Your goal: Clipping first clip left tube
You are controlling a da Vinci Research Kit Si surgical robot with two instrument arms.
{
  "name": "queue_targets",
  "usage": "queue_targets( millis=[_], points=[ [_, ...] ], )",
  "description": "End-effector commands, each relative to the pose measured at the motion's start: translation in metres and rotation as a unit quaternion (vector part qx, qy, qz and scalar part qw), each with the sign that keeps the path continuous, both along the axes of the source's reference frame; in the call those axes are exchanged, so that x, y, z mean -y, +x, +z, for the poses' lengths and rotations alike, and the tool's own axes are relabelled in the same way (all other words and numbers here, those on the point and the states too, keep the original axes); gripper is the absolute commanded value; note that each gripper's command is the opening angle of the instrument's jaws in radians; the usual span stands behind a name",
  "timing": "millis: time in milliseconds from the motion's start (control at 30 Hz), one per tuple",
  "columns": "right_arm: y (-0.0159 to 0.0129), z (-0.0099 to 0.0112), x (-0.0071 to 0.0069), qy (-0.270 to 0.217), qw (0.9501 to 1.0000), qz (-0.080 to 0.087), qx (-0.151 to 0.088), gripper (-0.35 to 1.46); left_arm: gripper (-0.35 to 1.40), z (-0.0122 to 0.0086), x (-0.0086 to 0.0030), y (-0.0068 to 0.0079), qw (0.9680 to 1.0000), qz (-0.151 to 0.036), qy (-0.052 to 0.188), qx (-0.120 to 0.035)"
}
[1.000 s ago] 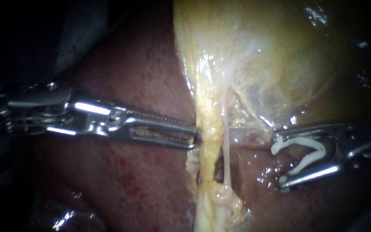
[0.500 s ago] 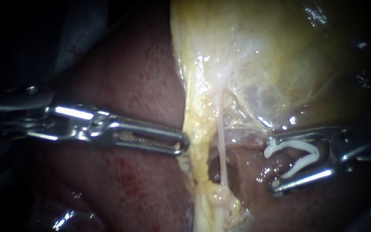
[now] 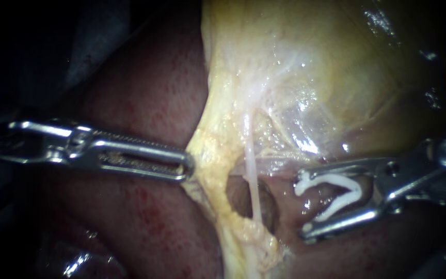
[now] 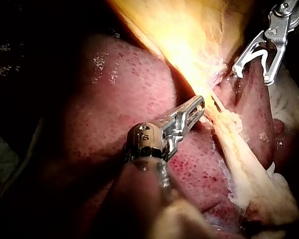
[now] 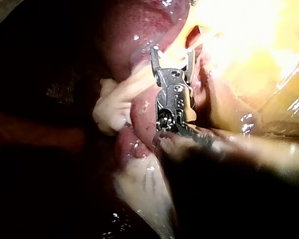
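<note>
Endoscope view is showing the left instrument [image 3: 184,166] clenching its claw on the edge of a yellow tissue band [image 3: 210,170], while the right instrument [image 3: 302,205] is grasping an open white clip [image 3: 331,179] in its spread claw. That clip is sitting just beside a thin pale tube [image 3: 251,175], not touching it. Behind them the dark red liver [image 3: 145,217] and the yellowish gallbladder [image 3: 311,67] are lying.
</note>
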State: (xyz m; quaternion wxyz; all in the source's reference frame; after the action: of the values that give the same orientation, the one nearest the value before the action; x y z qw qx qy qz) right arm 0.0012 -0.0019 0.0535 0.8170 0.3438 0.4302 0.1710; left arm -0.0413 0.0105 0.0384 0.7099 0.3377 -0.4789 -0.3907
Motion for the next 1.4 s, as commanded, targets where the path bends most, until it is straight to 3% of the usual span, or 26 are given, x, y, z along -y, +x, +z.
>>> queue_targets(
  millis=[33,233,767,1400],
  points=[
    [0.0004,0.0003,0.0003,0.0,1.0,-0.002,0.0,0.57,-0.35,-0.0001,0.0,0.0,1.0,-0.001,0.0,-0.001],
    [0.0025,0.0019,0.0015,0.0,0.9999,-0.01,-0.003,0.57,-0.35,-0.0004,0.0002,-0.0002,1.0,-0.001,0.0,-0.002],
    [0.0059,0.0059,0.0023,0.002,0.9998,-0.019,-0.001,0.57,-0.35,-0.001,0.0006,-0.0003,1.0,-0.003,0.0,-0.002],
    [0.0079,0.008,0.0033,0.009,0.9993,-0.037,-0.003,0.57,-0.35,-0.0015,0.0008,-0.0005,1.0,-0.004,0.0,-0.002]
  ],
)
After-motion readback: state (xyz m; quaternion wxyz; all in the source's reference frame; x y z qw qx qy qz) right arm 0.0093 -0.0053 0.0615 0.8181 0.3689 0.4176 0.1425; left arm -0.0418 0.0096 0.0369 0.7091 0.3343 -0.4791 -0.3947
